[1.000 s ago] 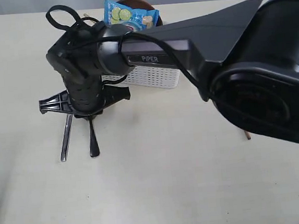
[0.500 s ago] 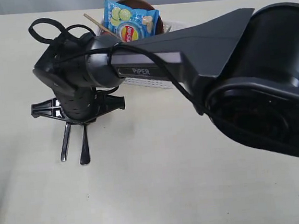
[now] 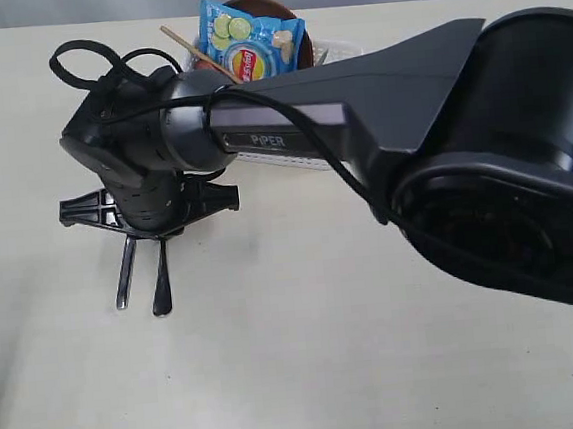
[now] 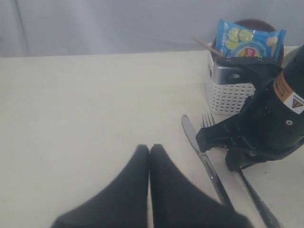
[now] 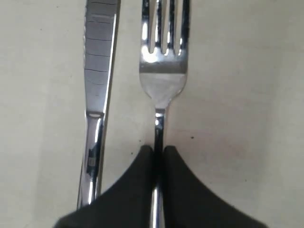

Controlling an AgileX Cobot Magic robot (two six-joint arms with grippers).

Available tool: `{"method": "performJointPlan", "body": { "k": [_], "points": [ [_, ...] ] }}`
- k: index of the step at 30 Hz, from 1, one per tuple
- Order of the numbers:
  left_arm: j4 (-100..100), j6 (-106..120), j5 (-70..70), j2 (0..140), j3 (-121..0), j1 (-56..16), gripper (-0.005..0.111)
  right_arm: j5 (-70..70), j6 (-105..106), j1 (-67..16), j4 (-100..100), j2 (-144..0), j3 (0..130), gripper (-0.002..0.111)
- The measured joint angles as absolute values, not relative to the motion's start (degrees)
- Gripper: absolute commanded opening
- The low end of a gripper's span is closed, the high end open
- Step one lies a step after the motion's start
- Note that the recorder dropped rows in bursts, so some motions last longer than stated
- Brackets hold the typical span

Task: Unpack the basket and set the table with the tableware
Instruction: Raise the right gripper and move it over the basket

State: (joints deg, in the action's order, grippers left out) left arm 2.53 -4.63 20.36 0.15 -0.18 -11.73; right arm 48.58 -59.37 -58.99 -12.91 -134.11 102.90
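My right gripper [image 3: 156, 236] reaches across to the left of the table [image 3: 309, 353] and is shut on the handle of the steel fork [image 5: 163, 71]. The fork runs parallel to the steel knife [image 5: 97, 71], which lies on the table just beside it. Both handles stick out below the gripper, knife [image 3: 124, 274] and fork [image 3: 160, 286]. The white basket [image 4: 228, 97] stands behind them, partly hidden by my right arm, with a steel mug [image 4: 222, 71], a chopstick [image 3: 187, 48] and a brown plate [image 3: 260, 4] in it. My left gripper [image 4: 149, 149] hangs shut and empty over bare table.
A blue snack bag [image 3: 251, 37] stands upright in the basket in front of the brown plate. My right arm's large black body [image 3: 502, 155] fills the right side of the exterior view and hides the table behind it.
My right gripper has carried the fork a little to the left, closer to the knife. It has barely moved in the last half second. The knife has stayed put.
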Motion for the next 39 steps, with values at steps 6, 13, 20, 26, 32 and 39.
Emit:
{"method": "performJointPlan", "body": {
  "k": [6, 13, 20, 26, 32, 39],
  "points": [
    [2.53, -4.63, 20.36, 0.15, -0.18, -11.73, 0.0, 48.45, -59.17, -58.99, -12.91, -134.11, 102.9, 0.037],
    [2.53, -4.63, 20.36, 0.15, -0.18, -11.73, 0.0, 49.2, -59.03, -58.99, -14.81, -133.55, 102.79, 0.048],
    [2.53, -4.63, 20.36, 0.15, -0.18, -11.73, 0.0, 49.92, -49.87, -58.99, -16.85, -122.63, 102.56, 0.048],
    [2.53, -4.63, 20.36, 0.15, -0.18, -11.73, 0.0, 52.6, -31.53, -55.2, -16.0, -112.72, 102.56, 0.048],
    [2.53, -4.63, 20.36, 0.15, -0.18, -11.73, 0.0, 55.62, -9.26, -44.66, -5.53, -112.2, 102.56, 0.048],
    [2.53, -4.63, 20.36, 0.15, -0.18, -11.73, 0.0, 51.63, 5.54, -38.03, 0.0, -112.2, 102.56, 0.048]
  ]
}}
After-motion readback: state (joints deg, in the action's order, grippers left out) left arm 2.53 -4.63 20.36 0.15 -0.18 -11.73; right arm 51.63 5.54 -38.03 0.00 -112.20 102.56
